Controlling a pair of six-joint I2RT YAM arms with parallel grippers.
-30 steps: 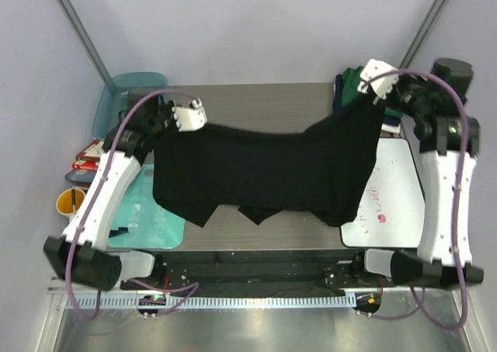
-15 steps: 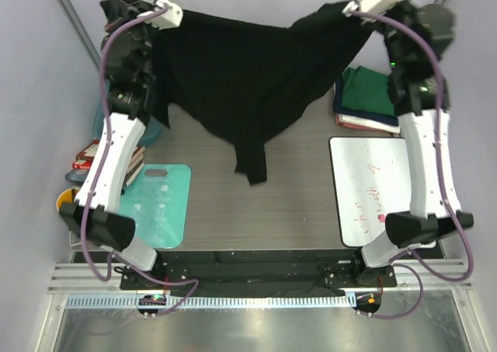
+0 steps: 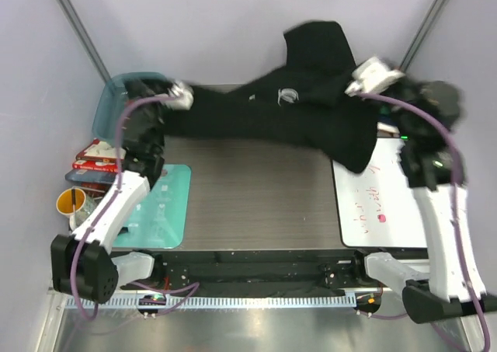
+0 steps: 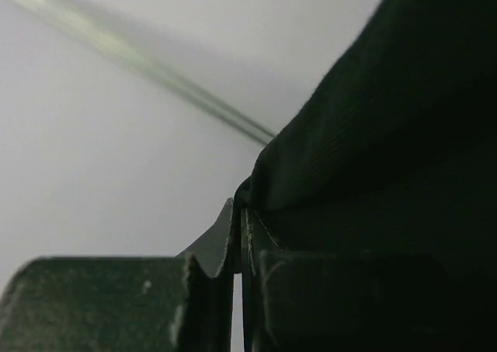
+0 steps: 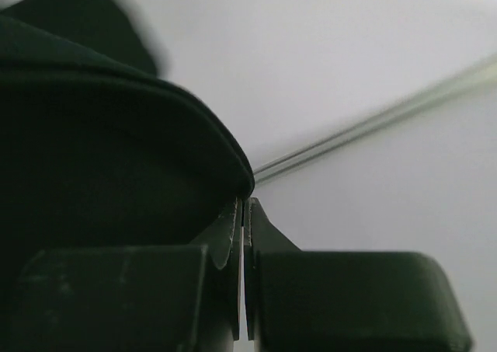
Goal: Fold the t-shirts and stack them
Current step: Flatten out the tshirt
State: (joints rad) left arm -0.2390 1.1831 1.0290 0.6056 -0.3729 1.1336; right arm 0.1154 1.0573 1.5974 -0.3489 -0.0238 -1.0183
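The black t-shirt (image 3: pixel 287 115) hangs in the air over the far half of the desk (image 3: pixel 256 204), stretched sideways between the two arms. Its outline is blurred. One loose part of the cloth stands up against the back wall, above the right half of the garment. Another part droops at the right end, over the far corner of the white board (image 3: pixel 384 204). A small white print shows near the middle of the cloth.

Left claw (image 3: pixel 186 97): pressed together, pinching the left end of the shirt. In the left wrist view its fingers (image 4: pixel 101 305) meet with no gap, and a fold of black cloth comes out at the tips.

Right claw (image 3: pixel 371 78): pressed together, pinching the right end of the shirt. In the right wrist view its fingers (image 5: pixel 349 305) are closed on a rolled black edge.

The left claw is high above the level of the teal tub (image 3: pixel 109 107) at the far left corner. A teal mat (image 3: pixel 167 208) lies flat at the left edge of the desk, and a yellow cup (image 3: pixel 70 204) stands to its left.
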